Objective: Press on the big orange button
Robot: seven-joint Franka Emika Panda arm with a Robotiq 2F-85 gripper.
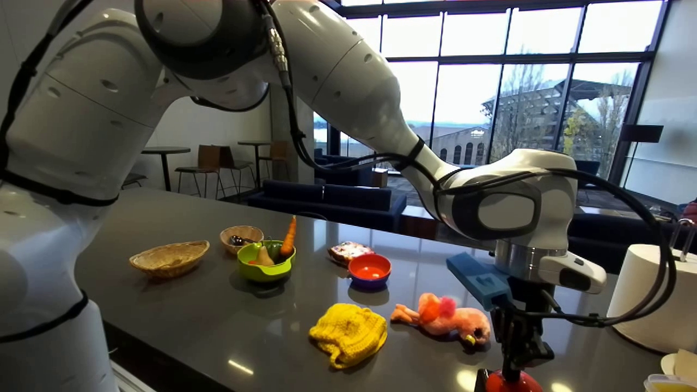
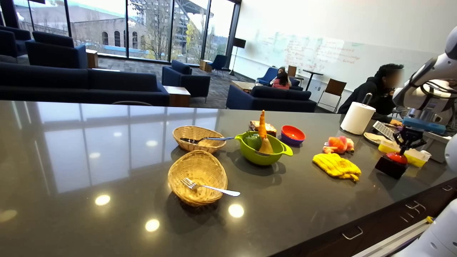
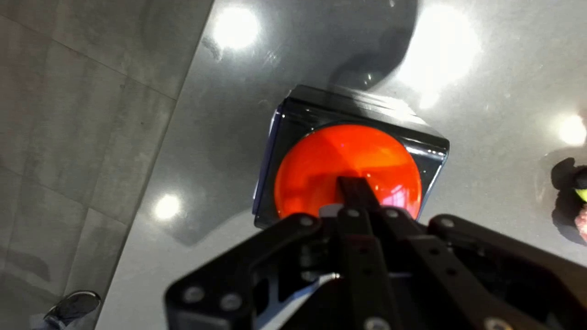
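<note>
The big orange button is a glossy red-orange dome (image 3: 344, 151) set in a black square base (image 3: 270, 183). It stands near the counter's edge, shows at the right in an exterior view (image 2: 394, 157) and is partly cut off at the bottom in an exterior view (image 1: 528, 383). My gripper (image 3: 352, 182) is shut and empty, pointing down with its fingertips together over the dome's middle. In the exterior views the fingertips (image 1: 512, 377) (image 2: 401, 152) appear to touch the dome's top. I cannot tell whether the dome is pushed down. The gripper hides its near part in the wrist view.
A pink plush bird (image 1: 446, 321) and a yellow knitted cloth (image 1: 348, 333) lie beside the button. Yellow containers (image 2: 416, 159) stand just behind it, with a paper towel roll (image 2: 357, 117) farther back. A red bowl (image 1: 370, 268), green colander (image 1: 267, 271) and baskets (image 2: 198, 175) stand farther off.
</note>
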